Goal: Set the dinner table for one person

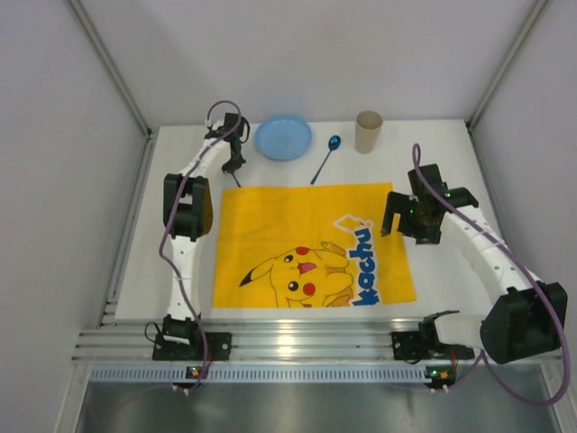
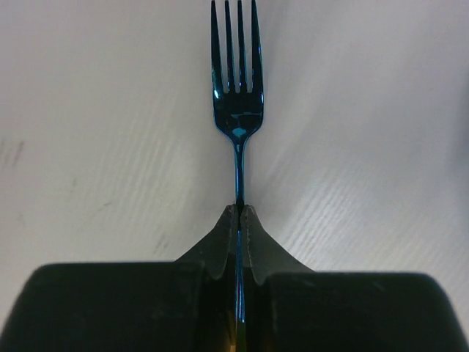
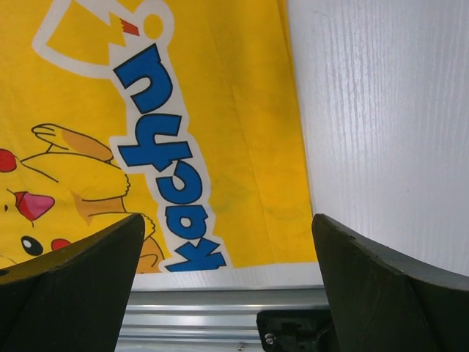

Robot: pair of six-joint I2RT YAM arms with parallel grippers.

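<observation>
Starting at the left, the left gripper [image 2: 239, 213] is seen pressed together on the handle of a dark blue fork [image 2: 237, 103], whose tines point away from it over bare white tabletop. Whether the tines touch the surface cannot be told. From above, this is placed just beyond the far left corner of the yellow mat [image 1: 270, 216], near the blue plate [image 1: 283, 137].

The mat is laid flat in the middle of the dinner table [image 1: 397, 149], its near edge close to the aluminium rail [image 1: 297, 343]. Nothing is set on it yet. The plate, a blue spoon [image 1: 325, 158] and a beige cup [image 1: 368, 132] are lined up along the far side, all off the mat and apart from one another.

The setting is therefore judged to be at an early stage. The mat is down and the fork is in hand, while the plate, spoon and cup are left to be brought to the mat.

At the right, the right gripper [image 3: 227, 220] is held over the mat's right edge with its fingers spread wide and nothing between them.

As for writing, "kachu" in blue letters outlined in white is read along the mat's right side, beside a printed Pikachu figure. No other label is made out.
</observation>
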